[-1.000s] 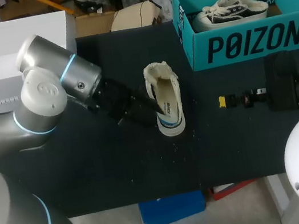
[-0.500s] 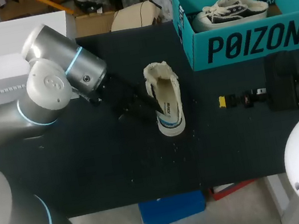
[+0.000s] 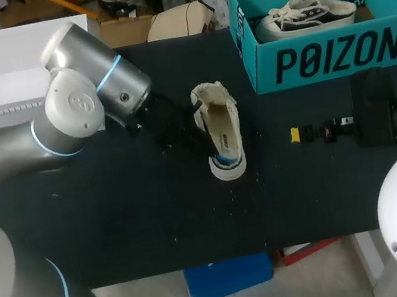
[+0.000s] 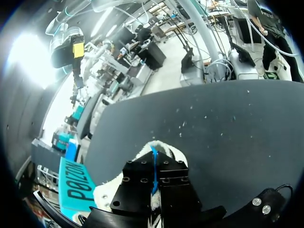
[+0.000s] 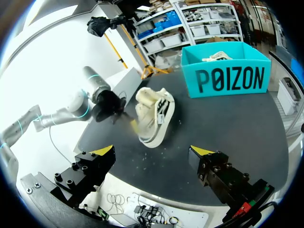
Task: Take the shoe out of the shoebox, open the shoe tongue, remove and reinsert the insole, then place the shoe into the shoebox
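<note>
A cream shoe (image 3: 219, 114) lies on the black table (image 3: 119, 224), left of the teal shoebox (image 3: 321, 57). My left gripper (image 3: 209, 149) reaches into the shoe from the left. In the left wrist view its black fingers (image 4: 137, 178) are pressed together on a thin blue insole edge (image 4: 153, 156), with the shoe's white rim (image 4: 167, 148) just ahead. The right wrist view shows the shoe (image 5: 154, 116) upright with the left gripper (image 5: 124, 118) at it. My right gripper (image 3: 300, 134) stands open and empty right of the shoe; its yellow tips are wide apart (image 5: 152, 151).
The shoebox (image 5: 232, 78) at the back right holds a second shoe (image 3: 306, 16) with a dark side. A white open box (image 3: 13, 58) stands at the back left. Small white crumbs (image 3: 230, 195) dot the table in front of the shoe.
My left arm has swung toward the back and right, and its fingers have closed on the insole inside the shoe. The right arm has kept still.
</note>
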{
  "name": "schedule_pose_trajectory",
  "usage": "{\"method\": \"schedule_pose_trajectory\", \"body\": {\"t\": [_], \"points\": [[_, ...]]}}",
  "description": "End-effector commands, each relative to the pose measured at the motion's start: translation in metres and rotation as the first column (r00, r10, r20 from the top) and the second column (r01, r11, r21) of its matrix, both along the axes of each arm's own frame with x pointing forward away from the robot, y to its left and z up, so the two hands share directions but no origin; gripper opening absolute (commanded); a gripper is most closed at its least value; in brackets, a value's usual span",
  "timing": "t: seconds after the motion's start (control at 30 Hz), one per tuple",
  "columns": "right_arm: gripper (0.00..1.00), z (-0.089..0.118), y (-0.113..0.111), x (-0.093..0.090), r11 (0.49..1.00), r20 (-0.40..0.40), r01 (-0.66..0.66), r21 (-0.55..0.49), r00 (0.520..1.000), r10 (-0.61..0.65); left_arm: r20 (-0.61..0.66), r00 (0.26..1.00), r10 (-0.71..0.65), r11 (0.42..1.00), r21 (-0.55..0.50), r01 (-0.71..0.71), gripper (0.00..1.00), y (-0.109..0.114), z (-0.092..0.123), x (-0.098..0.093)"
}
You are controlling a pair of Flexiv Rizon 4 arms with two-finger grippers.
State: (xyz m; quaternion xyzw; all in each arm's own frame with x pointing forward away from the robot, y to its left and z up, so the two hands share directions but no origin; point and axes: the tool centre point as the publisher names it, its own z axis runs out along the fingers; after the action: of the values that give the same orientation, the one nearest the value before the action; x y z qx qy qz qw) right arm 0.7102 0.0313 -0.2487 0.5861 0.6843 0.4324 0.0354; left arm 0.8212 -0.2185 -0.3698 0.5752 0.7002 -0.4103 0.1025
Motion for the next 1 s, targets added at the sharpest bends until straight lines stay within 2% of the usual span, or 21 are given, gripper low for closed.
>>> {"method": "schedule_pose_trajectory", "body": {"t": [0.03,0.43,0.63,0.93,0.97,1.0], "points": [[1.0,0.0,-0.001,0.0,1.0,-0.004,-0.003,0.001,1.0,0.003,0.016,1.0,0.02,1.0,0.021,-0.02,0.0,0.001,0.0,0.004],[1.0,0.0,-0.001,0.0,1.0,-0.004,-0.003,0.001,1.0,0.003,0.028,0.999,0.045,0.999,0.021,-0.046,0.0,-0.003,0.0,0.009],[1.0,0.0,-0.001,0.0,1.0,-0.004,-0.003,0.001,1.0,0.003,0.013,0.999,0.039,0.999,0.026,-0.039,0.0,-0.01,-0.008,0.008],[1.0,0.0,-0.001,0.0,1.0,-0.004,-0.003,0.001,1.0,0.003,0.022,1.0,0.017,0.993,0.119,-0.019,0.0,-0.018,-0.015,0.008],[1.0,0.0,-0.001,0.0,1.0,-0.004,-0.003,0.001,1.0,0.003,0.016,1.0,0.015,0.993,0.12,-0.017,0.29,-0.018,-0.015,0.006],[1.0,0.0,-0.001,0.0,1.0,-0.004,-0.003,0.001,1.0,0.003,0.014,1.0,0.012,0.993,0.121,-0.014,0.47,-0.017,-0.015,0.006]]}}
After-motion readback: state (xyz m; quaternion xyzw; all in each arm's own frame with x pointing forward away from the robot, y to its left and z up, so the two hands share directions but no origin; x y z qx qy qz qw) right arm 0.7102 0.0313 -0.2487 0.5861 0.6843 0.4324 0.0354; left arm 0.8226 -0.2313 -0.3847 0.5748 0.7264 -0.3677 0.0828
